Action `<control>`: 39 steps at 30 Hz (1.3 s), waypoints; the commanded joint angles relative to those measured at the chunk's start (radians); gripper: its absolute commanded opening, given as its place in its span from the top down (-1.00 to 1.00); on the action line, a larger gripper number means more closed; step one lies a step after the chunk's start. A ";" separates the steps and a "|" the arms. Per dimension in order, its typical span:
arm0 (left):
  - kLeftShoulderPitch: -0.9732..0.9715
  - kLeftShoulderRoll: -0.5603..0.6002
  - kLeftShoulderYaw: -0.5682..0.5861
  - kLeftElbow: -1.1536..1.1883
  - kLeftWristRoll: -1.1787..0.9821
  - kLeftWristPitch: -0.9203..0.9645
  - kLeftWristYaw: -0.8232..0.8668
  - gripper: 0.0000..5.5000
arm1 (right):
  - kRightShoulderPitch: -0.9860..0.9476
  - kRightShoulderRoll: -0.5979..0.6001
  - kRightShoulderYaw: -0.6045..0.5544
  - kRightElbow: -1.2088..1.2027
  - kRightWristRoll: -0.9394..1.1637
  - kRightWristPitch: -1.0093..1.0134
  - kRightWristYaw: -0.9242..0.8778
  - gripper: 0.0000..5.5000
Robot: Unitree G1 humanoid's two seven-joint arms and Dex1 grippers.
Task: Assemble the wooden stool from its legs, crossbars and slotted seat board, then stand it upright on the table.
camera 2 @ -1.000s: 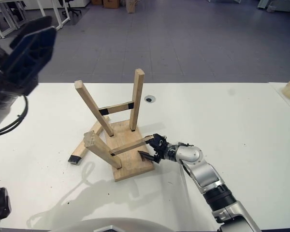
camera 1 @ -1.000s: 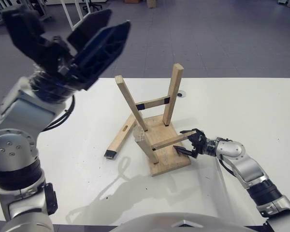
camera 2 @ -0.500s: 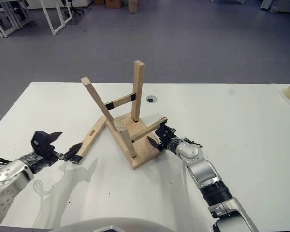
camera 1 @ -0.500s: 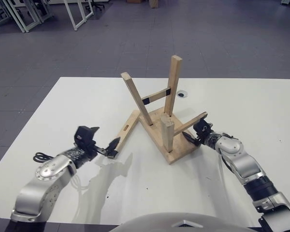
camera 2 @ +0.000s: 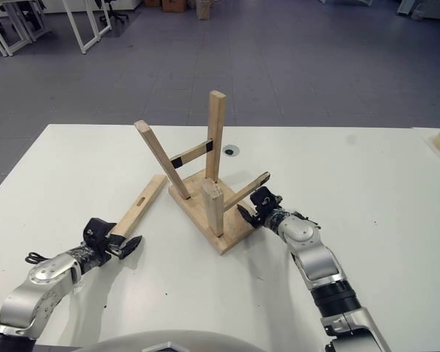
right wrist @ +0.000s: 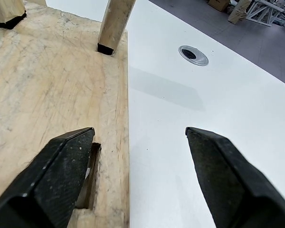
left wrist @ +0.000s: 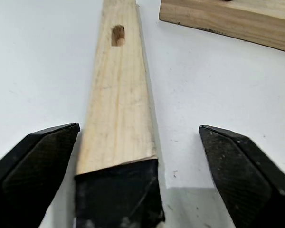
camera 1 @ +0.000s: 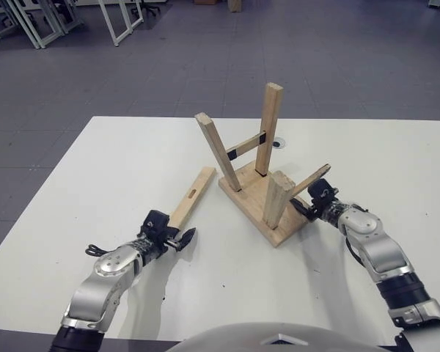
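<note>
Left gripper (camera 1: 176, 235) straddles one loose leg (camera 1: 193, 196); three stand mounted.

Left tool (left wrist: 138, 127) spread wide, right tool (right wrist: 139, 129) spread wide

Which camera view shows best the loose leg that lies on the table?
The left wrist view: the loose leg lies close between the fingers of the open left pincer, its slot and black end plain. The eye views show it small, its near end hidden by the left gripper, flat on the table beside the seat board.
</note>
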 commanded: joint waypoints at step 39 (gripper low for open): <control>-0.744 -0.269 0.284 -0.264 -0.357 0.040 0.199 0.27 | -0.321 -0.068 -0.678 -0.146 0.302 0.360 -0.097 -0.29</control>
